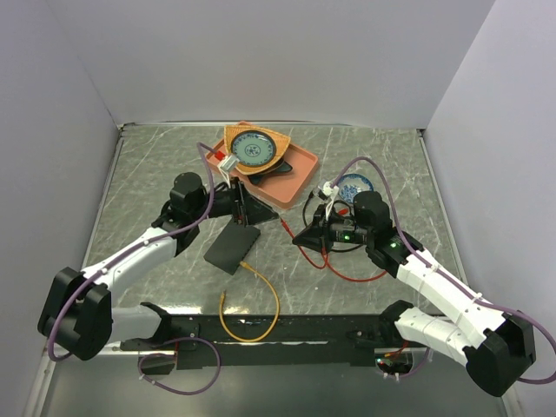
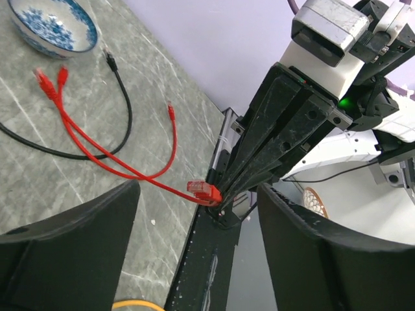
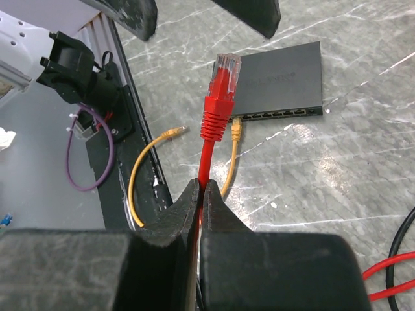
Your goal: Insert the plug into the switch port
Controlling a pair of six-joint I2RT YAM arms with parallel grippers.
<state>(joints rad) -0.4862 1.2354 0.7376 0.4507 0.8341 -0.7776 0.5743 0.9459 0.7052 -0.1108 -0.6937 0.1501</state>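
Now my right gripper [image 3: 198,194] clamps the red cable [image 3: 206,155] below the plug [image 3: 224,81], which points straight out toward the switch [image 3: 279,81]; my left gripper [image 2: 198,220] gapes empty.

The switch [image 1: 233,248] lies on the table [image 1: 156,165] before the tray [image 1: 300,169].

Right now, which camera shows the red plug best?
The right wrist view: the red plug stands large and sharp above the right pincer. The left wrist view shows it small at that pincer's tip. From the top it is too small to make out.
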